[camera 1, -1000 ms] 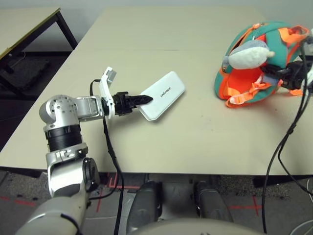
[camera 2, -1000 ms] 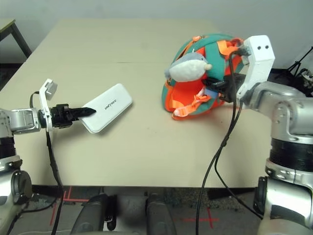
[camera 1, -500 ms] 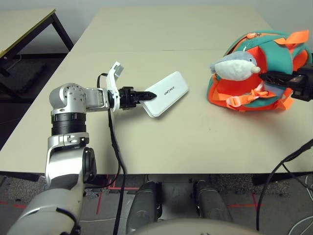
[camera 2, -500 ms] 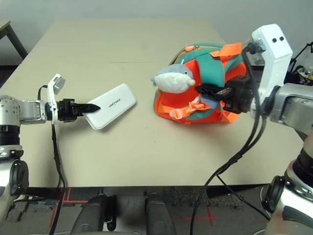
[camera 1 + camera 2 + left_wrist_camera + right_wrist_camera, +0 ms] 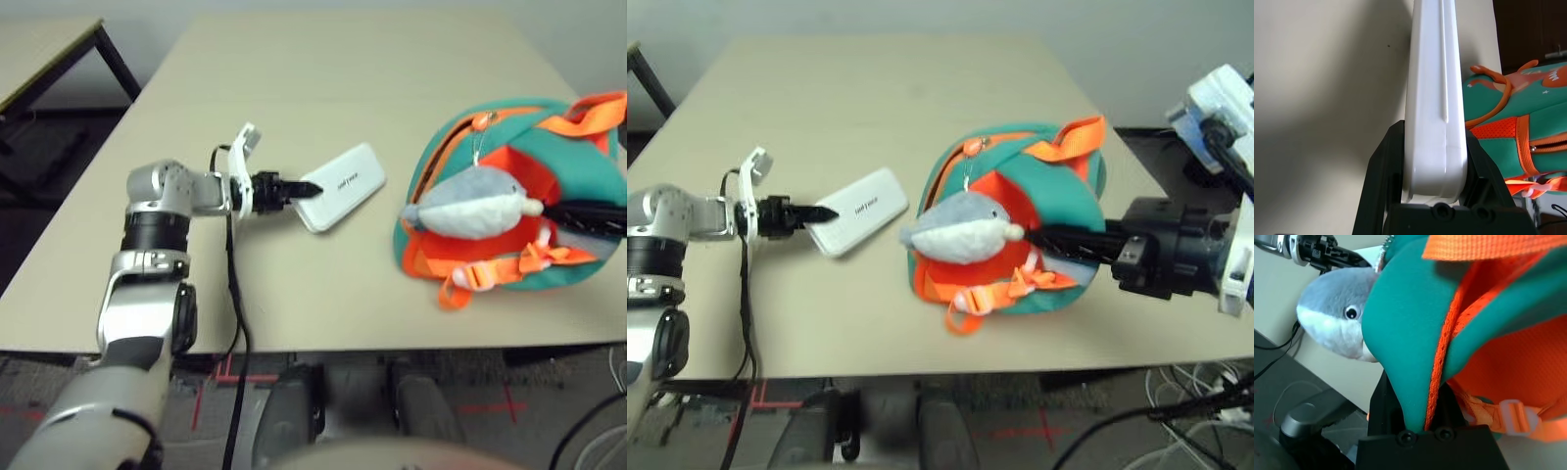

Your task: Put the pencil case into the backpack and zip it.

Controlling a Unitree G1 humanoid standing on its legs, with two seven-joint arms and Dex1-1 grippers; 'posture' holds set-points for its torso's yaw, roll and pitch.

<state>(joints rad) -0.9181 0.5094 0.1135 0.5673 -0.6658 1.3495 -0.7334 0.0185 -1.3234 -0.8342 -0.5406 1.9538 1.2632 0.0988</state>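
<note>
Gripping the pencil case (image 5: 342,186) end, left jaws (image 5: 304,189) ready it for insertion; right jaws (image 5: 1043,238) pinch the backpack (image 5: 1058,191) fabric, steadying it.

Small black lettering on pencil case (image 5: 342,186) top face, too small to read; white lettering on an orange patch of the backpack.

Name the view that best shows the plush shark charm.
The right eye view: the grey-and-white plush shark charm lies whole on the teal backpack. Left eye view shows it similarly; right wrist view only its face; left wrist view none.
</note>
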